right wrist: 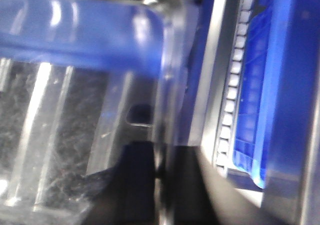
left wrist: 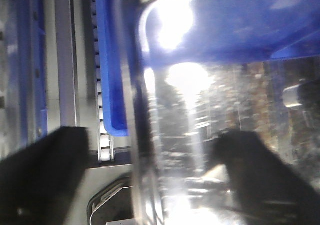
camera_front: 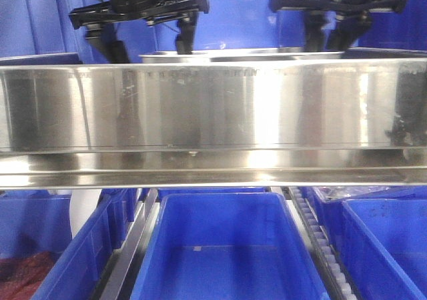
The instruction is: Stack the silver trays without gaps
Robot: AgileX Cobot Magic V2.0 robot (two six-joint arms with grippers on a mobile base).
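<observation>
Nearest the camera, below the steel shelf rail (camera_front: 213,107), there's a row of blue bins (camera_front: 227,247). They aren't part of the job.

Just behind the top edge of the rail you can see the thin rims of the silver trays (camera_front: 267,55). The rail hides everything lower, so I can't tell how many are there or whether they're nested yet.

Both arms hang above that spot. The left gripper (camera_front: 152,50) is spread wide. Its wrist view shows 2 black fingers (left wrist: 45,180) well apart, with the tray's side wall (left wrist: 142,135) running up between them, 1 finger outside and 1 over the tray floor. So it straddles the edge but isn't pinching it.

The right gripper (camera_front: 333,40) looks narrower. In its wrist view the tray rim (right wrist: 162,85) drops between 2 dark finger shapes, but it's too blurry to say whether they've actually bitten, so I can't tell.

My guess is the tray is being lined up for lifting or seating. What worries me:
- If only 1 side grips, the tray tips and wedges crooked, and you get a gap.
- The rim is thin and shiny, so it's easy to slip off.
- A corner could catch on the rail or on the roller track (right wrist: 232,85) beside the tray.
</observation>
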